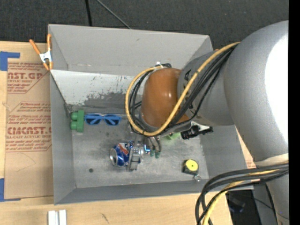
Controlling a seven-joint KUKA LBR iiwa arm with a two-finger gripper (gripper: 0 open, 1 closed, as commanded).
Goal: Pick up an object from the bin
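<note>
I count five loose things in the bin (131,46). One crushed blue can (120,154) lies right at the gripper (137,156). One pair of blue sunglasses (103,120) is up-left of the gripper. One green block (77,120) sits farther left, just beside the sunglasses. One yellow round tape measure (190,165) lies off to the gripper's right. One small green piece (171,136) is half-hidden under the wrist, and I cannot tell its kind.

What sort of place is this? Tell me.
Probably a robot lab's picking test station: a cabled robot arm reaches into a grey metal bin holding loose oddments like blue sunglasses and a crushed can.
</note>
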